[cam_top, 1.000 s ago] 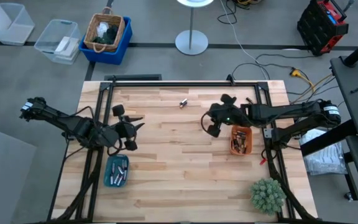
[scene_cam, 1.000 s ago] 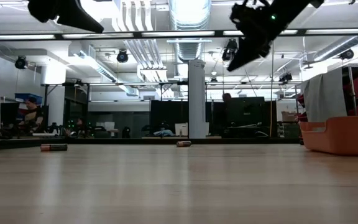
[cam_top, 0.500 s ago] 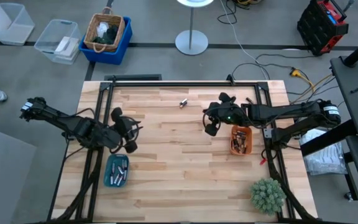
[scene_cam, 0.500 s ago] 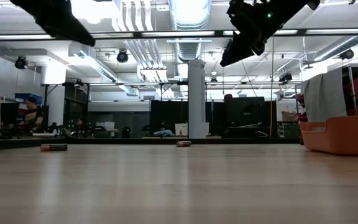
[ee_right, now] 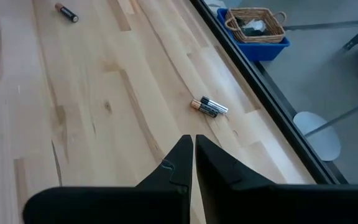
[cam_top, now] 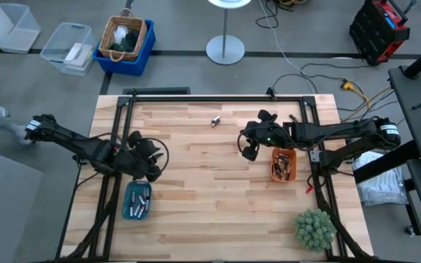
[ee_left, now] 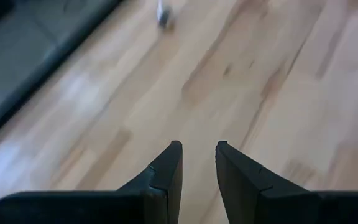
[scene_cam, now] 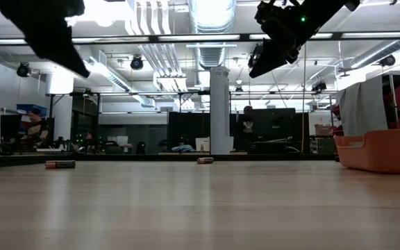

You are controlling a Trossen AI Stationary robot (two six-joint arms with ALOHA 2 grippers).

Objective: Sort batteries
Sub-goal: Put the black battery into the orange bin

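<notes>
Two batteries [cam_top: 215, 121] lie side by side on the wooden table toward its far edge, and they also show in the right wrist view [ee_right: 209, 106]. A single battery [ee_right: 67, 12] lies farther off toward the left [scene_cam: 60, 164]. The teal tray [cam_top: 137, 201] at the near left and the orange tray [cam_top: 283, 164] at the right each hold several batteries. My left gripper [ee_left: 197, 148] hangs above the table just beyond the teal tray [cam_top: 149, 162], slightly open and holding nothing. My right gripper [ee_right: 193, 139] hovers left of the orange tray [cam_top: 248, 148], shut and holding nothing.
A small green plant [cam_top: 314, 228] stands at the near right corner. A black frame [cam_top: 196, 98] runs along the table's far edge and sides. On the floor beyond the table are a blue bin with a wicker basket [cam_top: 125, 38] and a lamp base [cam_top: 226, 50]. Bare wood lies between the arms.
My left gripper has drawn back toward the table's left edge, come a little lower and turned its fingers downward. The batteries on the table have stayed where they were.
</notes>
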